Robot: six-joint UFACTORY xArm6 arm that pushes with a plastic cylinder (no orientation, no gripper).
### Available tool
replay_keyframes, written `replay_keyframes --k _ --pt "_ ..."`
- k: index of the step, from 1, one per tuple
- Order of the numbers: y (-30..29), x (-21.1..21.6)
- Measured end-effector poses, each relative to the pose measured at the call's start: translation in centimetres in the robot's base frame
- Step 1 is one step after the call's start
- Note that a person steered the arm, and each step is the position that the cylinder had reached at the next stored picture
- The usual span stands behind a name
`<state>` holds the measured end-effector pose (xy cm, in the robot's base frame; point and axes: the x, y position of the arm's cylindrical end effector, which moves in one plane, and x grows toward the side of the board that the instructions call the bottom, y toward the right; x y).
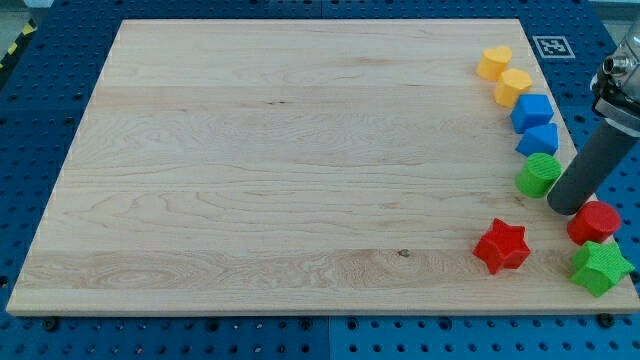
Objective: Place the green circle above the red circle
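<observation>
The green circle (pixel 538 174) sits near the board's right edge, just below two blue blocks. The red circle (pixel 594 222) lies lower and further right, at the board's edge. My tip (pixel 565 207) is between them, right beside the green circle's lower right side and just left of the red circle's top.
Two yellow blocks (pixel 494 62) (pixel 514 87) and two blue blocks (pixel 533 111) (pixel 539 139) form a column above the green circle. A red star (pixel 501 246) lies lower left of my tip. A green star (pixel 600 267) sits below the red circle. The wooden board (pixel 280 170) rests on a blue pegboard.
</observation>
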<state>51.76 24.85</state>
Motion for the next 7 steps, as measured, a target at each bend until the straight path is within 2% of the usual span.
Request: replay_keyframes --k 2,4,5,6,7 --pt "-6.5 -0.4" --pt "-6.5 -1.3" --pt "-6.5 -4.2" --pt "-5.9 -4.9" --pt "-3.9 -4.1"
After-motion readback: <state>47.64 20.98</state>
